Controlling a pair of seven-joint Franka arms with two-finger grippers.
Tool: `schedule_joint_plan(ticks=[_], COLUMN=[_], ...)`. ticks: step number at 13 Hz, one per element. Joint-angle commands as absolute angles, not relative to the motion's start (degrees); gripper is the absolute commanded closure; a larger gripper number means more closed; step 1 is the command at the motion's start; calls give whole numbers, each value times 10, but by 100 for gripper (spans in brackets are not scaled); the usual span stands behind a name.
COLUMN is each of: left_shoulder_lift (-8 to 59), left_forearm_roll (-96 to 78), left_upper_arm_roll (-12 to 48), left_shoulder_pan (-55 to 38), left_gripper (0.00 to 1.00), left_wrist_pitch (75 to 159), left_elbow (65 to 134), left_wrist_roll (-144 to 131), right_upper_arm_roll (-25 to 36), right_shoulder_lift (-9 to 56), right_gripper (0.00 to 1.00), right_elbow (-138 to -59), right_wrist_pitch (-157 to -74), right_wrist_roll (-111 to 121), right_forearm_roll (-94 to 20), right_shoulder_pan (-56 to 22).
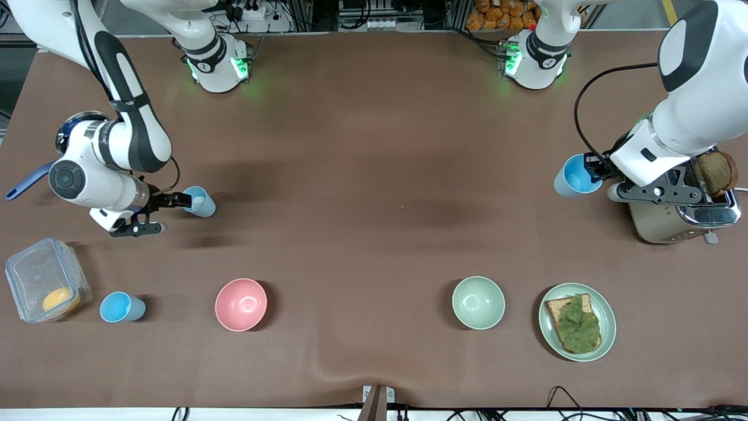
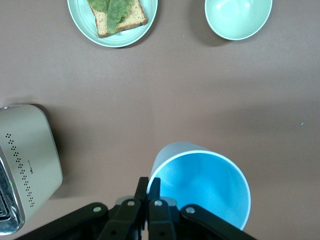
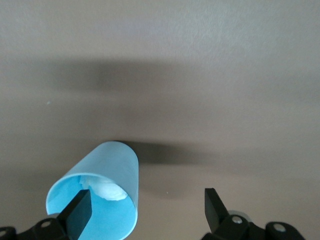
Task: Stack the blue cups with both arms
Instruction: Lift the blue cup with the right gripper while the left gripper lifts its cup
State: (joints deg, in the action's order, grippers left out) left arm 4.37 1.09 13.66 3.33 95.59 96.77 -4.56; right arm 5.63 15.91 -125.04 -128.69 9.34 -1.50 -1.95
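The left gripper (image 1: 597,168) pinches a blue cup's (image 1: 575,175) rim beside the toaster (image 1: 681,219), near the table's left-arm edge. The right gripper (image 1: 166,211), jaws spread, has one finger inside another blue cup (image 1: 200,202). A third cup (image 1: 121,307) stands near the front edge.

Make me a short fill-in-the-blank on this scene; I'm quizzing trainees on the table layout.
1. The left gripper is shut on the rim of a blue ____.
2. The right gripper has its jaws ____.
3. The plate holds bread topped with ____.
4. The toaster stands toward the ____ arm's end.

Missing: cup; open; lettuce; left
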Motion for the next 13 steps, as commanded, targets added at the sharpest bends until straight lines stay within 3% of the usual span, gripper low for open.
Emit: schedule_joint_plan(ticks=[1, 3, 4, 7, 8, 13], left_shoulder_lift=[47, 47, 47, 47, 47, 47], left_forearm_roll=[7, 7, 7, 7, 7, 7], left_upper_arm_roll=[139, 139, 139, 139, 140, 139], left_shoulder_pan=[38, 40, 39, 39, 40, 40], left_gripper=[100, 100, 100, 100, 100, 100], left_wrist_pitch=[942, 942, 942, 942, 942, 942], left_elbow=[953, 953, 953, 953, 953, 953], left_wrist_roll=[-38, -38, -38, -38, -38, -37], right_upper_arm_roll=[48, 48, 48, 48, 48, 47], right_shoulder_lift=[137, 139, 141, 146, 146, 139], right_gripper=[0, 0, 15, 87, 100, 100], right_elbow=[-1286, -1292, -1292, -1292, -1291, -1260], right_wrist_pitch=[-1310, -1317, -1318, -1330, -1329, -1304], right_wrist_roll=[96, 95, 95, 95, 91, 86], right_forearm_roll=[-19, -19, -19, -45, -53, -77], right_shoulder_pan=[-7, -8, -8, -26, -37, -69])
